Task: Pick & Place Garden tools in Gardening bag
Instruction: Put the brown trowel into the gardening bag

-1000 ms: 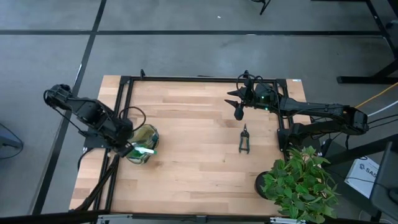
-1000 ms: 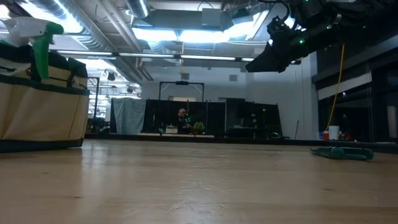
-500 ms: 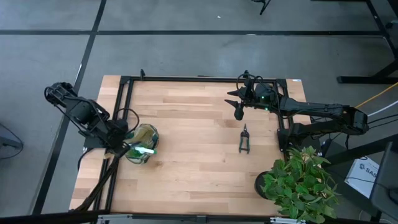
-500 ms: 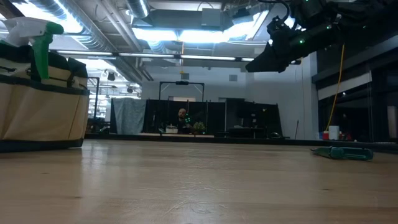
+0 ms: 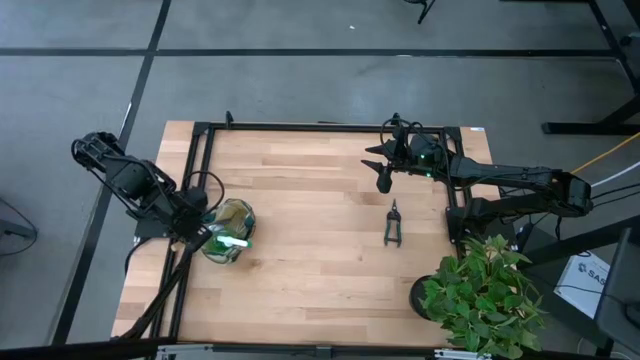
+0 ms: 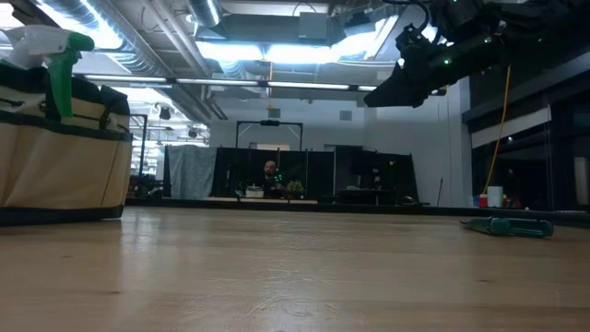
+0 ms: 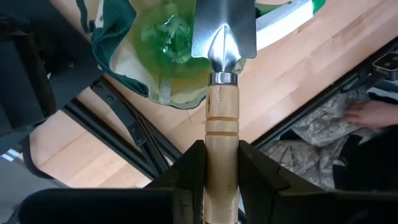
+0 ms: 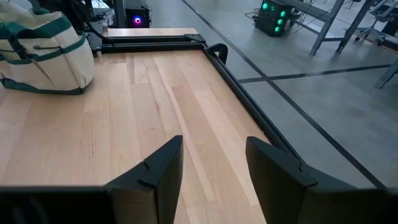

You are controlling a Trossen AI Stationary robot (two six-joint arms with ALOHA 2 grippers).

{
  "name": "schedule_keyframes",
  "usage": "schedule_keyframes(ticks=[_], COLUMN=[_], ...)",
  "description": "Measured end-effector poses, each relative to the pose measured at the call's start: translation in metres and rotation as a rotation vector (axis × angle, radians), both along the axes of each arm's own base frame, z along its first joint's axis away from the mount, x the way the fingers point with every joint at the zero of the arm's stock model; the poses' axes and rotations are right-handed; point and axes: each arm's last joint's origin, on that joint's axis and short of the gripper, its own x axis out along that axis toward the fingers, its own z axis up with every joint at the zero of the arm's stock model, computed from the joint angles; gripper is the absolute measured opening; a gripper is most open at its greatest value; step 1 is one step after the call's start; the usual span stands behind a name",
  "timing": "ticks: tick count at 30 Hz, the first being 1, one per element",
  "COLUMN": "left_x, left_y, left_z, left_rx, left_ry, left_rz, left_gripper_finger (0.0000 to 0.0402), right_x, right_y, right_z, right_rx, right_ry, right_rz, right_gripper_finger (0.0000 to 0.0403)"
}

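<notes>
The cream gardening bag (image 5: 232, 222) with green trim stands near the table's left edge; it also shows in the low view (image 6: 55, 157). The green spray bottle (image 7: 171, 37) is inside it, its head sticking out of the top (image 6: 57, 51). My left gripper (image 7: 221, 168) is at the bag's left side, shut on the wooden-handled trowel (image 7: 222, 118), whose metal blade (image 7: 224, 28) is over the bag's mouth. The green-handled pruning shears (image 5: 393, 226) lie flat on the table right of centre. My right gripper (image 5: 383, 172) is open and empty, held high near the far edge. My left gripper pinches the trowel's wooden handle (image 7: 222, 155) between its two fingers (image 7: 189, 168), back from the metal collar. The trowel runs forward along the fingers, blade away from the gripper. It is lifted clear of the table, the blade above the bag's open top.
A leafy potted plant (image 5: 480, 295) stands at the near right corner. A black frame (image 5: 200, 170) runs along the table's left and far edges. A person's hand (image 7: 373, 113) and patterned cloth show beyond the table edge. Bare wood lies between bag and shears.
My left arm has barely moved, still holding the trowel by the bag. The bag, the shears and my right arm have stayed where they were.
</notes>
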Motion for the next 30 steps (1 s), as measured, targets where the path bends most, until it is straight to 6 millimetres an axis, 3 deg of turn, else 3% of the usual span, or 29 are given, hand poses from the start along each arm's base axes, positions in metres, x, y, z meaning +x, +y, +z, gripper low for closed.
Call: schedule_keyframes(ticks=[30], left_x=[0.0029], left_y=[-0.0023], left_z=[-0.0014], left_rx=[-0.037], left_ry=[0.06], left_rz=[0.154], left_gripper_finger=[0.0068], right_x=[0.0], right_y=[0.0], right_z=[0.0], right_rx=[0.0], right_ry=[0.0], right_rz=[0.0], right_gripper_finger=[0.0179])
